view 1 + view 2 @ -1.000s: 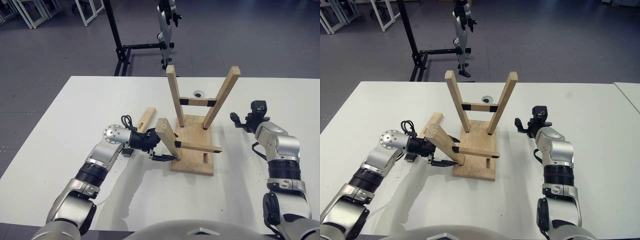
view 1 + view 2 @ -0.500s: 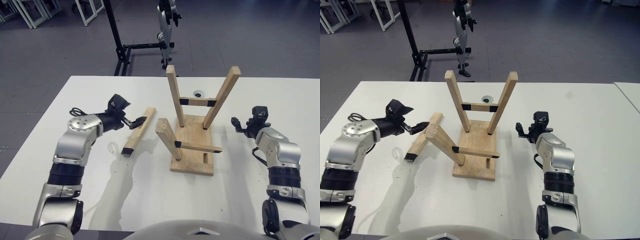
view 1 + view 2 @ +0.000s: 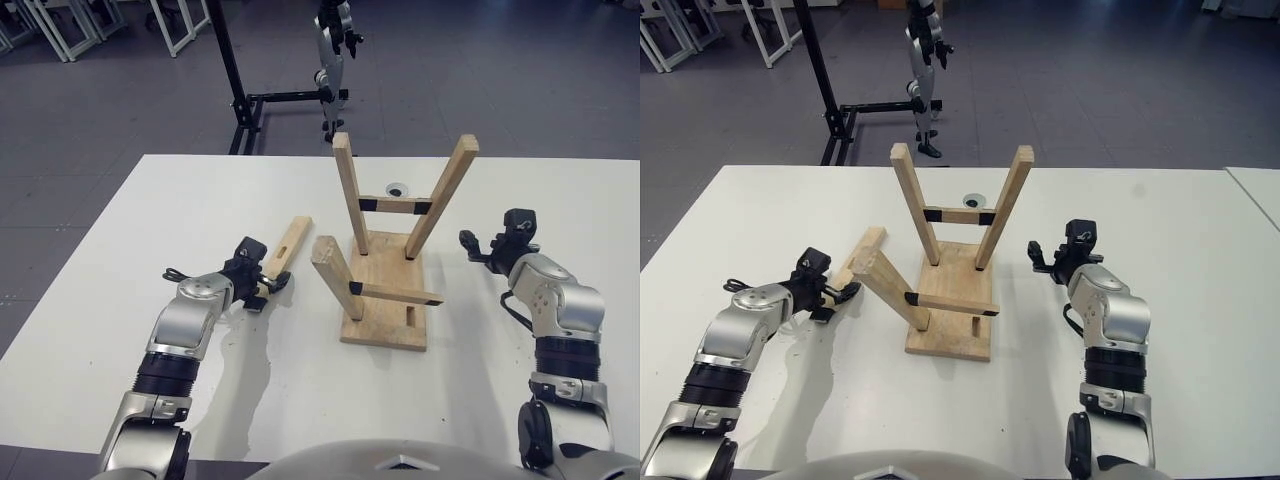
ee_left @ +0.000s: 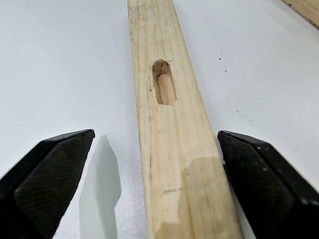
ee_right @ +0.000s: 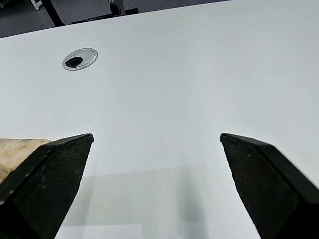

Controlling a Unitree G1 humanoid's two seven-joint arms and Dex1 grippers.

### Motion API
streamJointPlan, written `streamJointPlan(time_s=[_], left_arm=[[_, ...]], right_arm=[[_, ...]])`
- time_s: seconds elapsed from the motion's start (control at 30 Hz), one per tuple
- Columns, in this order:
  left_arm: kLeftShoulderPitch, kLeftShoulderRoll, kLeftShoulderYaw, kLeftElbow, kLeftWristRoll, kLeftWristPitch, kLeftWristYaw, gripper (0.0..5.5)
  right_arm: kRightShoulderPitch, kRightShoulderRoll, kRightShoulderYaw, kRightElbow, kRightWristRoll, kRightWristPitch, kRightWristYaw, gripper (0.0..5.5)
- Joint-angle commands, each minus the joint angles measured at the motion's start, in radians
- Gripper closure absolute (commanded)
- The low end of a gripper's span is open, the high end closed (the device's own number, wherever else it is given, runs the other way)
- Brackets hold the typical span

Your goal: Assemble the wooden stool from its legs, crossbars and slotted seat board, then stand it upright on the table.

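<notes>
1. Wooden seat board (image 3: 385, 318) lies flat near the middle of the white table (image 3: 170, 200).
2. At the board's far end a pair of legs (image 3: 348, 190) stands slanting upward, joined by a crossbar (image 3: 398, 204).
3. At the board's left edge a third leg (image 3: 330, 272) leans outward. A second crossbar (image 3: 398, 294) runs from it across the board.
4. Not fitted: one loose leg (image 4: 149, 50) lies flat on the table left of the board, apart from it, with its slot (image 4: 164, 88) facing up.
5. Left gripper (image 4: 156, 133) is at the loose leg's near end. Its fingers are spread wide on either side of the wood and are not clamped on it.
6. Right gripper (image 5: 157, 135) is to the right of the board over bare table, spread wide and holding nothing.
</notes>
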State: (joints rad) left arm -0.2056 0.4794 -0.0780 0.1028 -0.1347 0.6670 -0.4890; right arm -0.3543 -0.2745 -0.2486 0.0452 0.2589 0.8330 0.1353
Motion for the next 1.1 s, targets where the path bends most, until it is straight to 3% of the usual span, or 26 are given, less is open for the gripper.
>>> streamJointPlan(time_s=[0.03, 0.27, 0.43, 0.53, 0.63, 0.7, 0.8, 0.9, 1.1], left_arm=[[0.075, -0.009, -0.007, 0.092, 0.016, 0.026, 0.009, 1.51], [0.101, -0.029, 0.003, 0.121, 0.014, -0.011, 0.019, 2.6], [0.121, -0.037, 0.002, 0.141, 0.004, -0.083, -0.011, 2.96], [0.081, -0.048, 0.121, 0.165, -0.101, -0.133, -0.062, 3.11], [-0.028, -0.035, 0.298, 0.134, -0.313, -0.158, -0.189, 3.36], [-0.099, -0.015, 0.398, 0.033, -0.502, -0.081, -0.272, 3.44], [-0.164, -0.001, 0.452, -0.097, -0.733, 0.072, -0.334, 3.44], [-0.209, 0.003, 0.452, -0.137, -0.883, 0.188, -0.371, 3.44], [-0.248, -0.008, 0.345, -0.11, -0.894, 0.242, -0.431, 3.44]], right_arm=[[-0.023, 0.0, -0.008, -0.024, 0.009, 0.023, -0.011, 0.8], [-0.036, -0.013, -0.021, -0.03, 0.011, 0.033, -0.013, 0.8], [-0.058, -0.023, -0.041, -0.013, 0.011, 0.016, -0.017, 0.8], [-0.119, -0.035, -0.124, 0.023, 0.058, -0.033, -0.008, 0.8], [-0.235, -0.007, -0.307, 0.024, 0.294, -0.007, 0.048, 0.8], [-0.298, 0.011, -0.406, -0.003, 0.499, 0.047, 0.083, 0.8], [-0.352, 0.038, -0.462, -0.045, 0.756, 0.128, 0.086, 0.8], [-0.384, 0.067, -0.41, -0.056, 0.892, 0.182, 0.087, 0.8], [-0.345, 0.12, -0.196, -0.086, 0.901, 0.219, 0.109, 0.8]])
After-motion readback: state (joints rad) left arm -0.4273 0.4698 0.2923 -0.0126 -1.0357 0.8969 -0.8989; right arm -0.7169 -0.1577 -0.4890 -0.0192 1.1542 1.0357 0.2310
